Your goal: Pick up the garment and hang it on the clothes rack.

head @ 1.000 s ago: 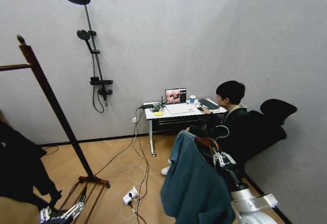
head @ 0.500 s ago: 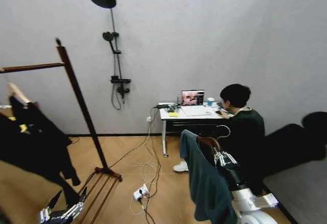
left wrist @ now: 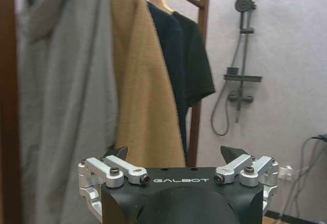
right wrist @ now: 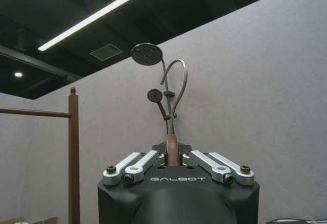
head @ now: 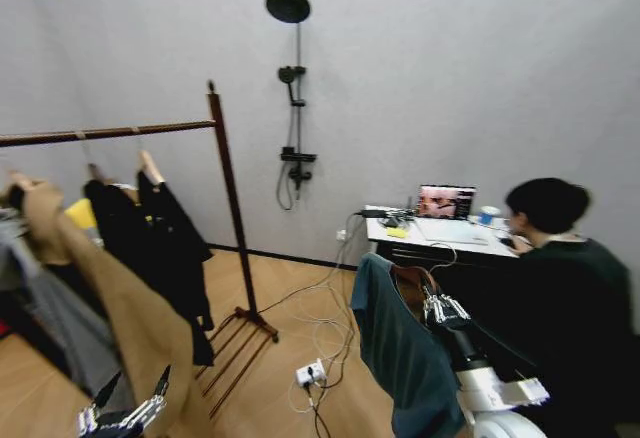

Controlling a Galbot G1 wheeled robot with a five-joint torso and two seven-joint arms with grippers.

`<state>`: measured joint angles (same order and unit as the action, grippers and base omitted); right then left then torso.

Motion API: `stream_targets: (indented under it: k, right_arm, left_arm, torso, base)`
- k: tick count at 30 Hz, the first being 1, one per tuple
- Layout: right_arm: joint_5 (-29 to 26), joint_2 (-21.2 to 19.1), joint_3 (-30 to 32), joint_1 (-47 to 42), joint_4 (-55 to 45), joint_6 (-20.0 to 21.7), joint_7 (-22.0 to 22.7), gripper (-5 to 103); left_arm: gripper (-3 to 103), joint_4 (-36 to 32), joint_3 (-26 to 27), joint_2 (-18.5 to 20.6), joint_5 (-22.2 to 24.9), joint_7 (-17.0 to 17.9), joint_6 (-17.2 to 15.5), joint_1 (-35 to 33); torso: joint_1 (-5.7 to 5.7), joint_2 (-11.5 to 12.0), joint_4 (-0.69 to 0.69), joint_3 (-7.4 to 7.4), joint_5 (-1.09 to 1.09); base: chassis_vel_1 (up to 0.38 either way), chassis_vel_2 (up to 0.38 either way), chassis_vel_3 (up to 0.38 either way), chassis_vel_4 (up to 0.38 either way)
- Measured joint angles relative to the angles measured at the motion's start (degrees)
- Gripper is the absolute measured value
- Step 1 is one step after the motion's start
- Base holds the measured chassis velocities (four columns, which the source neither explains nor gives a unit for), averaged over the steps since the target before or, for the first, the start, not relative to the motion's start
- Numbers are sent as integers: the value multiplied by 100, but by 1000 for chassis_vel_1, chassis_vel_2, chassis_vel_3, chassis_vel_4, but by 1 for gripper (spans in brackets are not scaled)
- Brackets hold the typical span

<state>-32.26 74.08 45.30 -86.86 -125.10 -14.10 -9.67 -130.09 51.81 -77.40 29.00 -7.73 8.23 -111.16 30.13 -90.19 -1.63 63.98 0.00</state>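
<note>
The garment (head: pixel 400 353) hangs at five o'clock in the head view, its hanger clenched by the right gripper (head: pixel 437 308), the clothes rack (head: pixel 225 198) at ten o'clock, the left gripper (head: pixel 125 413) low with fingers released.

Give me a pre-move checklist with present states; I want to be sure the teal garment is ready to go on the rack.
1. Right gripper shut on the hanger neck, metal hook upright above it: ok.
2. Garment hanging freely from the hanger, off the floor: ok.
3. Clothes rack in sight, its bar visible: ok.
4. Free space on the bar: cannot tell; a black garment, a tan one and a grey one already hang there.
5. Left gripper open, low and close to the hanging clothes: ok, but watch for snagging.
6. Floor path: not ok; cables and a power strip lie near the rack base.
</note>
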Motion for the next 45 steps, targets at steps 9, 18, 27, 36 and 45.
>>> stream_targets:
  k: [9,18,27,36,45]
  right_arm:
    - [165,12,39,-33,-37,-16,287,10]
    - [290,43,22,-20,-92,-167,420,10]
    - [356,50,68,-18,-145,-256,516,10]
    - [652,19,150,-23,-211,-273,317,10]
    - [792,-105,129,80,-276,-71,305,10]
  left_arm:
    - [100,0,0,0,0,0,0,0]
    - [100,0,0,0,0,0,0,0]
    - [100,0,0,1,0,0,0,0]
    - [100,0,0,0,0,0,0,0]
    - [100,0,0,0,0,0,0,0]
  torso:
    - [0,0,0,0,1]
    - [0,0,-1,0,1]
    - [0,0,-1,0,1]
    - [0,0,1,0,0]
    - [-1,-1,-2,-1,0]
  base:
    - [127,125,117,120]
    - [130,118,116,119]
    - [129,133,125,115]
    - [115,120,130,136]
    - [1,57,49,2]
